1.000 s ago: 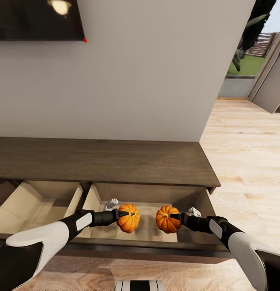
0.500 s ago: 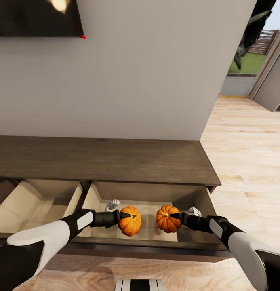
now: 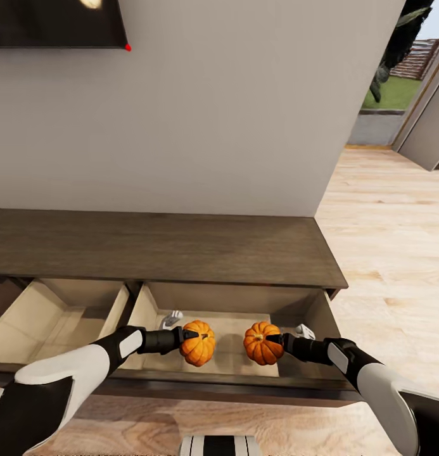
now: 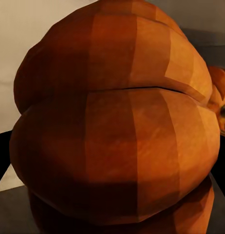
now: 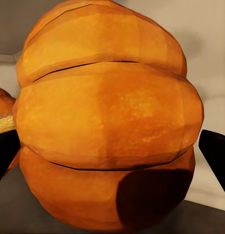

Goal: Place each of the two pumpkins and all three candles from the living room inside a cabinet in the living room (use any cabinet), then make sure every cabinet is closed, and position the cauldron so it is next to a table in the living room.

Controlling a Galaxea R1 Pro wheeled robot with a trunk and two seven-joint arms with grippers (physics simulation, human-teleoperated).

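Two orange ribbed pumpkins hang over the right open drawer (image 3: 229, 297) of the low dark brown cabinet (image 3: 162, 247). My left gripper (image 3: 192, 334) is shut on the left pumpkin (image 3: 199, 345), which looms close in the left wrist view (image 4: 112, 122). My right gripper (image 3: 274, 339) is shut on the right pumpkin (image 3: 262, 345), seen large in the right wrist view (image 5: 107, 122) between dark fingers (image 5: 217, 151). Each wrist view catches the other pumpkin at its edge (image 4: 219, 92) (image 5: 3, 109). The pumpkins are a short gap apart.
A second drawer (image 3: 54, 316) stands open to the left with a pale inside. A black TV (image 3: 54, 22) hangs on the grey wall above the cabinet. Light wood floor (image 3: 384, 253) runs right toward an open doorway (image 3: 396, 95).
The head view has tilted slightly, so wall and TV sit higher in the picture. Both pumpkins stay gripped over the right drawer; the left one has edged a little left.
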